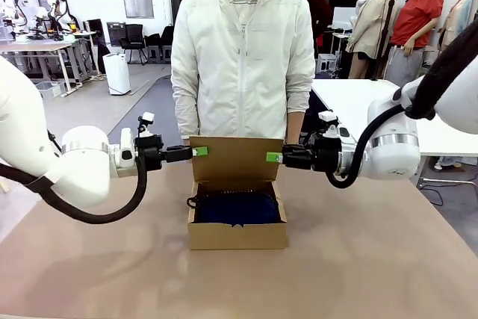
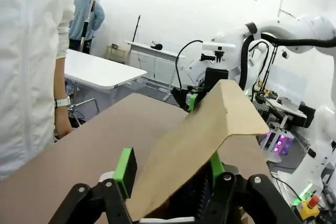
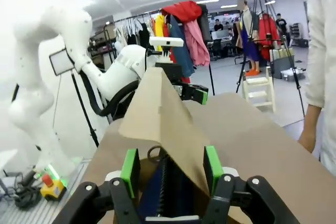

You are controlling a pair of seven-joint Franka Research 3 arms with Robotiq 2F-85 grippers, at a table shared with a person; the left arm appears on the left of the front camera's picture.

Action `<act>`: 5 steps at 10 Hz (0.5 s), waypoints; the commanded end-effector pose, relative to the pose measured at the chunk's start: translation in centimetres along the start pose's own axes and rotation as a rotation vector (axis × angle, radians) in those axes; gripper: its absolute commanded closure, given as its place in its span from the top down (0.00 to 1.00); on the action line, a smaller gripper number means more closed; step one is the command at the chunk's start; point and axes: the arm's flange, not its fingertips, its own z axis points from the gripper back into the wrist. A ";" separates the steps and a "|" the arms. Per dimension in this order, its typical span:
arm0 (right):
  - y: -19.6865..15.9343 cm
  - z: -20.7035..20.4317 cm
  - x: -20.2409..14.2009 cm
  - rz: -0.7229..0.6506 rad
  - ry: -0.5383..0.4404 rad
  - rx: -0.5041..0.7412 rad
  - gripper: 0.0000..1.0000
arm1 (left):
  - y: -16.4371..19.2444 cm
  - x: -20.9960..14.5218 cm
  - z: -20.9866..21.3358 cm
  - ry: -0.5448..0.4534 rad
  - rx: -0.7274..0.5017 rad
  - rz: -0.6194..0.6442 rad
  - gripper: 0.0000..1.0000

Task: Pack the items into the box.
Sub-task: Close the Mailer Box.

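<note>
A: Here's the box, sitting mid-tabletop, just in front of the person in the white jacket. Its flap lid stands upright at the far edge.

B: And both arms are on that lid. The left gripper comes in from the left side, green pads at the flap's left edge. The right gripper mirrors it on the right edge.

A: From the left wrist camera, the left gripper has the cardboard flap running between its two fingers. The fingers are partly apart, and I cannot tell whether they are actually pinching the flap.

B: Same story on the other side. In the right wrist view the right gripper straddles the flap, one green pad on each side, about half spread. Whether it is clamped or merely around the card, I cannot tell.

A: Inside the box, the navy-blue pouch lies flat and covers most of the floor, its loop poking out at the left wall.

B: You catch a slice of the pouch down between the right fingers, too.

A: The person's hand hangs by their side, just off the tabletop's far edge, well clear of both grippers.
</note>
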 end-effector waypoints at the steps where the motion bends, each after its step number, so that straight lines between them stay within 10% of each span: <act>1: 2.5 0.7 -1.3 0.122 0.018 -0.022 0.66 | -2.6 -1.4 0.3 0.022 -0.079 -0.096 0.69; 4: 3.6 0.9 -3.6 0.142 0.009 -0.041 0.66 | -4.5 -4.1 0.4 0.113 -0.183 -0.125 0.69; 5: 3.8 1.0 -3.9 0.144 0.013 -0.031 0.88 | -4.6 -4.7 0.6 0.114 -0.175 -0.104 0.76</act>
